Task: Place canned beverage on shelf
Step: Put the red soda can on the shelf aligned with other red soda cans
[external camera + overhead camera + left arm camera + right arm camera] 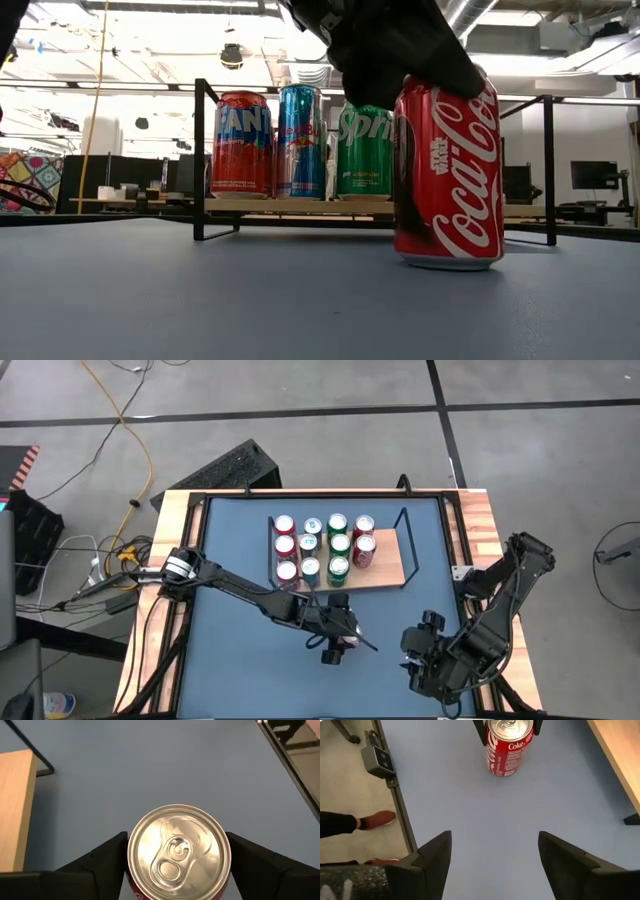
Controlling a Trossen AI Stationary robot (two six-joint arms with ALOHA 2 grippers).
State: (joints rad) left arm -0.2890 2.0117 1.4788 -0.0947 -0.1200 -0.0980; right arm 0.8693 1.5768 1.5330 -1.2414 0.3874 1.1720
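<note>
Risk first: Coke can [337, 643] stands upright on the blue tabletop [230, 660], just short of the shelf [385, 570]; an off-centre squeeze could tip it or dent the thin wall.

High view: left gripper [338, 640] over the can, right gripper [425, 660] waits apart, fingers spread, empty.

Low view: glossy red cylinder, dark fingers around its top.

Left wrist view: round brushed-metal lid between matte fingers [100, 857], flanking closely; contact I cannot tell.
</note>
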